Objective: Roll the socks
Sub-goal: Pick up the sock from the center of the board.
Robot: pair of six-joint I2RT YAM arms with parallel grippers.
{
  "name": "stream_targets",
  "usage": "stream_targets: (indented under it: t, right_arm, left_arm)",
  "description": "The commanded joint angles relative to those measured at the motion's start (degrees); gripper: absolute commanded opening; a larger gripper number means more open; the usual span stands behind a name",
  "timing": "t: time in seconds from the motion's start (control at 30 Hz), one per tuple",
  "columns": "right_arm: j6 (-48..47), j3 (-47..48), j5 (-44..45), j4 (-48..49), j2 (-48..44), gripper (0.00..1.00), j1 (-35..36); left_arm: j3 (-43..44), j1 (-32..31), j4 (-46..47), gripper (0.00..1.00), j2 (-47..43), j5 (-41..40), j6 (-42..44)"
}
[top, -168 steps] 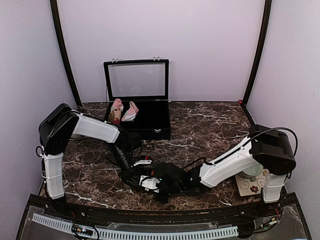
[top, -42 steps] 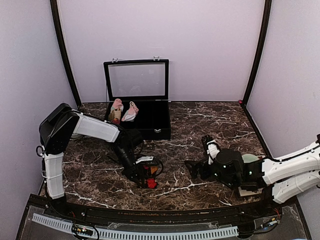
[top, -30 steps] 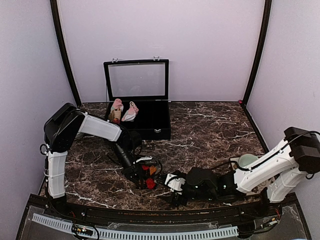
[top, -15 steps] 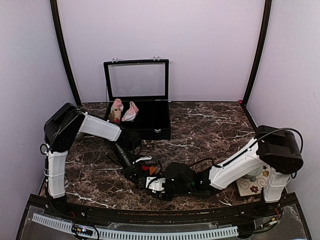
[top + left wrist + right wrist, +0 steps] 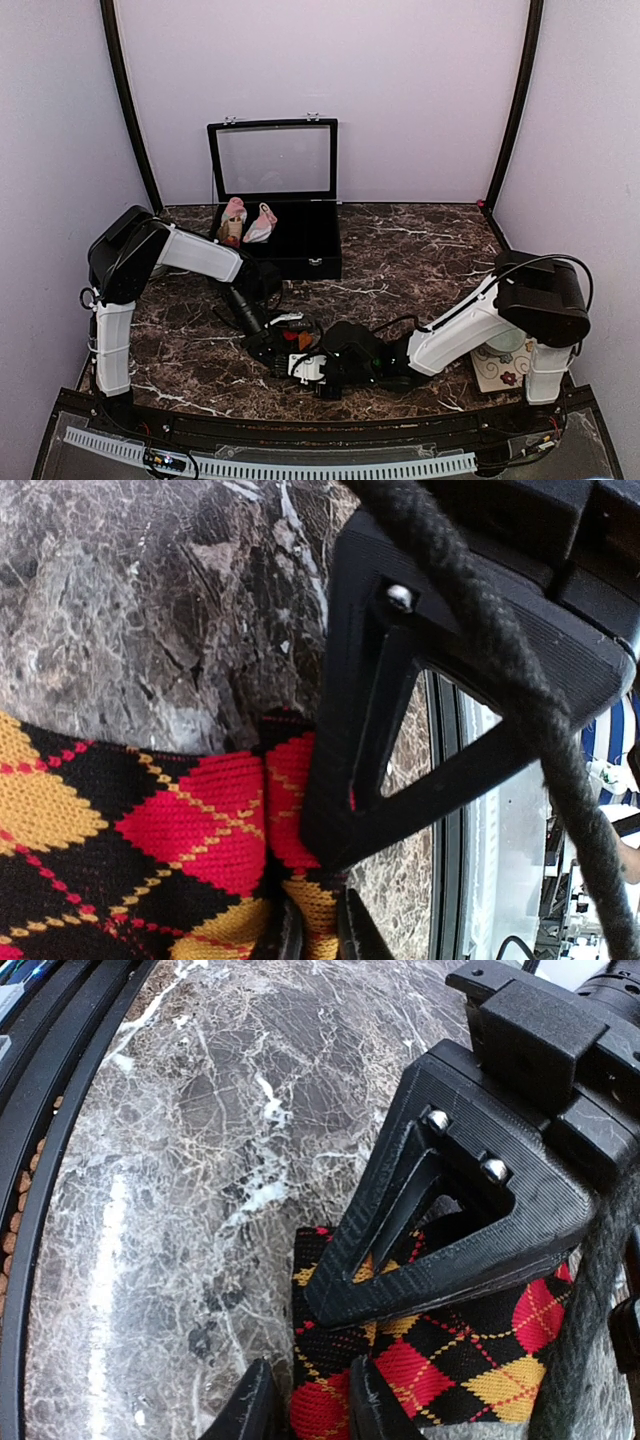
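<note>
Black argyle sock (image 5: 150,820), mostly hidden overhead, sits clamped in both left pincer (image 5: 320,922) and right pincer (image 5: 312,1396)

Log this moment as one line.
left end effector: gripping argyle sock | right end effector: gripping same sock | sock: on marble table

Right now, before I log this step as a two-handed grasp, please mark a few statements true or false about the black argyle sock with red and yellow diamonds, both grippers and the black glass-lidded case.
1. The black argyle sock with red and yellow diamonds lies on the dark marble table. True.
2. The left gripper hangs clear of the sock. False: it pinches the fabric.
3. The right gripper has sock fabric between its jaws. True.
4. The black glass-lidded case is shut. False: its lid stands upright, open.
</note>
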Motion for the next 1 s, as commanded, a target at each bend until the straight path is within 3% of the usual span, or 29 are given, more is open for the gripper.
stream_targets:
  t: [0.0, 0.33, 0.47, 0.63, 0.8, 0.97]
  right_arm:
    - [1.2, 1.3, -1.7, -0.7, 2.4, 0.25, -0.7]
    - [3.3, 1.9, -2.6, -5.6, 5.5, 0.17, -1.6]
    - [5.4, 3.2, -5.7, -10.5, 6.5, 0.06, -2.4]
    - [8.9, 4.1, -8.6, -15.4, 6.9, 0.01, -3.3]
    - [11.7, 6.9, -10.9, -20.9, 7.6, 0.0, -3.8]
    - [17.1, 12.5, -16.0, -27.9, 10.6, 0.0, -4.9]
  left_arm:
    - [0.2, 0.3, -2.3, 0.15, 1.5, -4.1, 2.0]
    - [-3.6, 0.4, -2.8, 0.22, -5.5, -1.6, 6.5]
    - [-5.4, 1.1, -0.5, 0.23, -7.4, -4.6, 5.5]
    - [-10.7, 4.3, 5.9, 0.25, -17.9, -6.0, 3.7]
    - [-16.6, 6.3, 14.9, 0.29, -31.5, -14.2, 0.0]
    - [-17.4, 6.5, 15.6, 0.29, -36.3, -19.1, -1.7]
